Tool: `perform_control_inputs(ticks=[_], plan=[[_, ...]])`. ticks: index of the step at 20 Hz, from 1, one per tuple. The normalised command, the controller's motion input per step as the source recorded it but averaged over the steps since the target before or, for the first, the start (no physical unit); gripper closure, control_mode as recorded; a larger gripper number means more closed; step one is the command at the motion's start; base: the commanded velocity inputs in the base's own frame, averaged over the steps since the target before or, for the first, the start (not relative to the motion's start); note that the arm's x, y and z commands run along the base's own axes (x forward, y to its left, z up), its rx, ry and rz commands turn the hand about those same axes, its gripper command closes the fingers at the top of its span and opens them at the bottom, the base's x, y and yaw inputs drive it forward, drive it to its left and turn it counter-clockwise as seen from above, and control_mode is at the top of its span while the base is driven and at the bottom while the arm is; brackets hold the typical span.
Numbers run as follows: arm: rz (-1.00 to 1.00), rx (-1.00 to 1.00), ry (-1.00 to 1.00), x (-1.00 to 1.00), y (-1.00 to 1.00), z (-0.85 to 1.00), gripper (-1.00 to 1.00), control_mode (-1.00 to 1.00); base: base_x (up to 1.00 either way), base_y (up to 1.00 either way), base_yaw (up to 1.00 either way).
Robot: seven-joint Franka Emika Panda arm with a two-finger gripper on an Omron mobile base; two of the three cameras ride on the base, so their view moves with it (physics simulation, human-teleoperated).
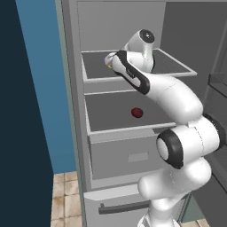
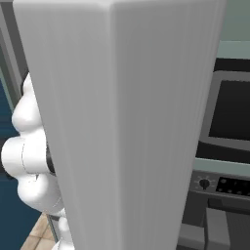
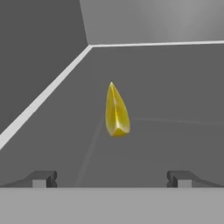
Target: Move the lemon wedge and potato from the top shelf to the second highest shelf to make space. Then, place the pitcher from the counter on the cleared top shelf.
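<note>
A glossy yellow lemon wedge (image 3: 116, 111), tapering to a point at 12 o'clock, lies on the dark top shelf (image 3: 175, 96) before the wide-spread hand (image 3: 112, 178), apparently untouched; the maroon potato (image 1: 137, 112) rests on the second highest shelf (image 1: 111, 116).

Lemon wedge (image 3: 116, 111) on the top shelf (image 1: 177, 66), near that shelf's left rear corner, just ahead of the end effector (image 3: 111, 178) and between its widely parted tips, touching neither. Potato (image 1: 137, 112) one level down, on the second highest shelf (image 1: 106, 113), near the middle, well apart from the wedge. Arm reaching in over the top shelf from the lower right. Drawer (image 1: 124, 155) directly below the second highest shelf.
</note>
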Motion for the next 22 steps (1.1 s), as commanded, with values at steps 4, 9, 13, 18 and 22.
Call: perform_control_inputs(ticks=[4,9,13,18,22], plan=[[0.0,0.0,0.02,0.44,0.03,-0.11,-1.0,-1.0,0.0,0.0,0.0],[0.0,0.0,0.03,0.44,0.08,-0.09,-1.0,-1.0,0.0,0.0,0.0],[0.0,0.0,0.03,0.42,0.11,-0.08,-1.0,-1.0,0.0,0.0,0.0],[0.0,0.0,0.05,0.4,0.08,-0.05,-1.0,-1.0,0.0,0.0,0.0],[0.0,0.0,0.05,0.37,0.06,-0.05,-1.0,-1.0,0.0,0.0,0.0]])
